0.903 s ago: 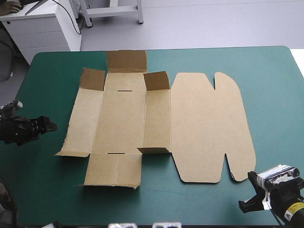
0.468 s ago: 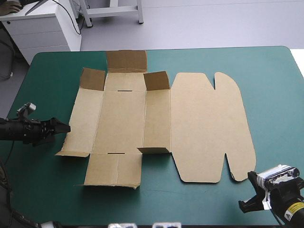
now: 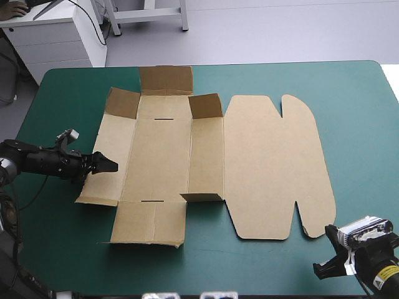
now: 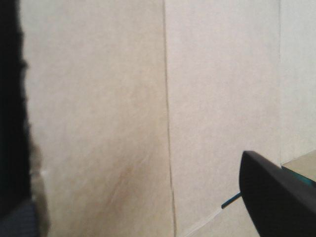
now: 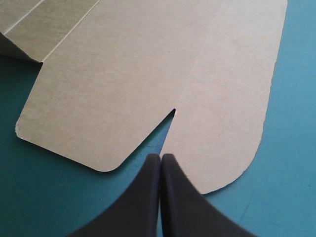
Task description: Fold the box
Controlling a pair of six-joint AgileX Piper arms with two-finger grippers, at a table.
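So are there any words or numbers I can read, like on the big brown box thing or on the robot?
None can be read.
The box: plain brown board, no print in any view.
Yellow label on the right arm: dark marks, too small to read.
Teal-green cover: nothing written.

Even overhead light is bathing the counter (image 3: pixel 361 124), raised flaps of the box (image 3: pixel 268 168) throwing only short, soft shadows onto the teal-green cover.
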